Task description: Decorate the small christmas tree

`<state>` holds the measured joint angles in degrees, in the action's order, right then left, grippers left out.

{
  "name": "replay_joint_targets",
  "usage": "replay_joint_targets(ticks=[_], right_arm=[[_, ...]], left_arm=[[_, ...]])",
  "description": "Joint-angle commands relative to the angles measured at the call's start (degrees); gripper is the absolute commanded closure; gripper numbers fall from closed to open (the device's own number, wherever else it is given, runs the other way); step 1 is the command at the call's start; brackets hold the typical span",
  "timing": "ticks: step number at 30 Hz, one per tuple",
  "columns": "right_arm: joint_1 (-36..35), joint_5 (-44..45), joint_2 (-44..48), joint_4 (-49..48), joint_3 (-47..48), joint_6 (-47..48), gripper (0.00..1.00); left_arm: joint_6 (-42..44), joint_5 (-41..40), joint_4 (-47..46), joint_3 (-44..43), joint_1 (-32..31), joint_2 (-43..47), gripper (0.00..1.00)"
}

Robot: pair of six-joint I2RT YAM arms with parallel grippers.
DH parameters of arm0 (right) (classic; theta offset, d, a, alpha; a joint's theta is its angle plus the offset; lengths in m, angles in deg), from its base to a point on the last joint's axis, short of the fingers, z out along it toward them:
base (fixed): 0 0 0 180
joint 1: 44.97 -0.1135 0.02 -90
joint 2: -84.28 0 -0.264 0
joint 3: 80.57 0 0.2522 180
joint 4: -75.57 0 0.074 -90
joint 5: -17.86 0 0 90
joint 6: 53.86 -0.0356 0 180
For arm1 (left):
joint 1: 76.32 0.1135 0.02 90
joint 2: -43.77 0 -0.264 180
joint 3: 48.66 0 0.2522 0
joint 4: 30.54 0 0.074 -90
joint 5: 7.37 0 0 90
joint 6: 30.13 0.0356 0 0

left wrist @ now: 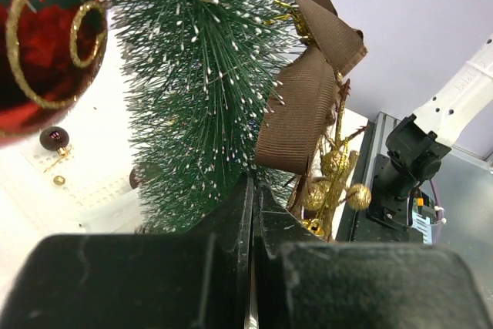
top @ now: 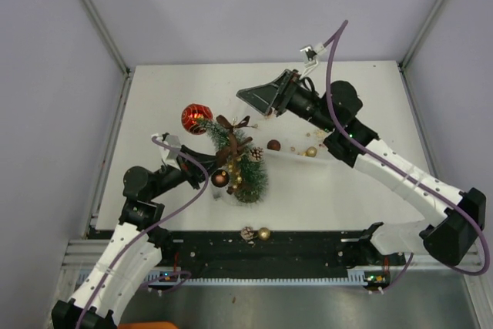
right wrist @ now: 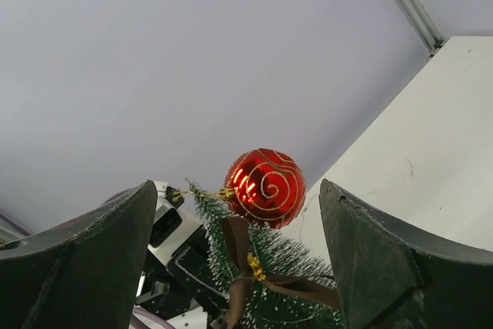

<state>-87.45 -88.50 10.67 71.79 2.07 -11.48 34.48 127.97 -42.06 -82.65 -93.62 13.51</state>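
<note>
The small christmas tree (top: 245, 169) leans with its tip toward the far left. A red bauble with gold swirls (top: 196, 119) hangs at its tip, with a brown ribbon bow (top: 233, 124) just below and a brown bauble (top: 220, 178) lower down. My left gripper (top: 209, 166) is shut against the tree's middle; in the left wrist view its jaws (left wrist: 253, 186) press together into the bristles (left wrist: 200, 98), beside the bow (left wrist: 308, 90). My right gripper (top: 253, 96) is open and empty, beyond the tree top. It looks at the red bauble (right wrist: 264, 187) and tree (right wrist: 289, 263).
A brown bauble and a gold bauble lie just right of the tree by the white tray (left wrist: 73, 186), and a pinecone hangs on the tree's right side. Another pinecone (top: 247, 233) and gold bauble (top: 264, 233) sit at the near table edge.
</note>
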Motion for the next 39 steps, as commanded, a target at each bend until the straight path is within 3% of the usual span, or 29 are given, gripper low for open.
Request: replay_joint_targets(ticks=[1,12,25,31,39], right_arm=[[0.7,0.0,3.2,-1.4,-0.8,0.6,0.16],[2.0,1.3,6.0,-0.1,-3.9,0.6,0.15],[3.0,4.8,10.0,4.3,-7.1,2.7,0.13],[3.4,6.2,10.9,6.3,-7.4,3.8,0.12],[3.4,13.5,11.8,19.8,-6.3,6.3,0.09]], left_arm=[[0.3,-0.2,-2.3,-1.4,-0.2,0.0,1.00],[0.3,-0.7,-0.7,-1.6,-0.2,0.9,1.00],[0.2,-0.3,1.7,-1.7,-0.1,3.2,0.71],[0.2,0.0,2.3,-1.7,-0.1,3.4,0.73],[0.7,0.5,2.2,-1.6,-0.1,3.4,0.73]])
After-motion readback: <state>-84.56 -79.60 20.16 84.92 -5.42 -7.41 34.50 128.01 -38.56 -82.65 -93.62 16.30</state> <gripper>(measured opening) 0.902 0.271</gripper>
